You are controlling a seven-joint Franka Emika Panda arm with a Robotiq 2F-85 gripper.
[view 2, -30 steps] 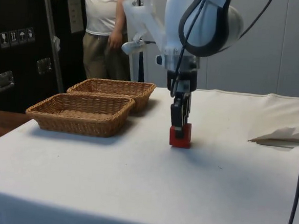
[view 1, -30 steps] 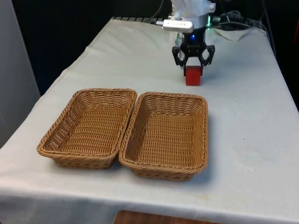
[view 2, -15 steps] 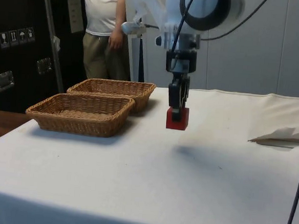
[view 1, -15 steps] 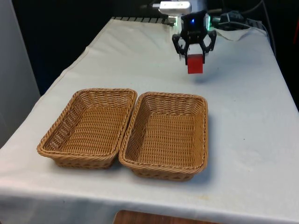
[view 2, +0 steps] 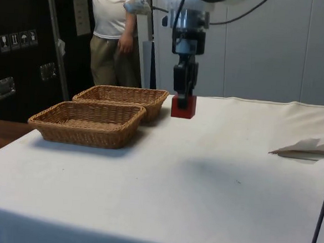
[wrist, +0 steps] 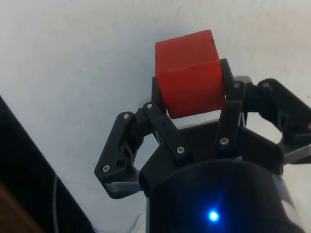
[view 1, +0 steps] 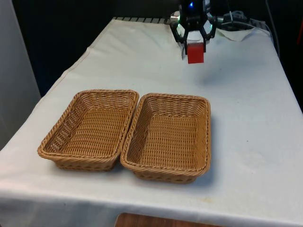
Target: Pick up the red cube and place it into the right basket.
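Between the pincer (view 1: pixel 194 43) fingers: red cube (view 1: pixel 195 52).

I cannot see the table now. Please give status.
Gripper shut on red cube, held above table. Right basket empty, path clear.

We're in what looks like a robotics lab or test room, not anyone's home. A long table (view 1: pixel 246 142) sits draped in a plain white cloth (view 2: pixel 212 203), pulled over the edges like a staged work surface. Black curtains (view 1: pixel 61 33) hang behind the far end, blocking off the background. Over in the side view, tall dark cabinets (view 2: pixel 16 61) stand with small labels and metal latches, the look of equipment cases. Cables (view 1: pixel 236 21) trail across the far end of the table. A person (view 2: pixel 113 34) stands by the cabinets, watching from just behind the table.
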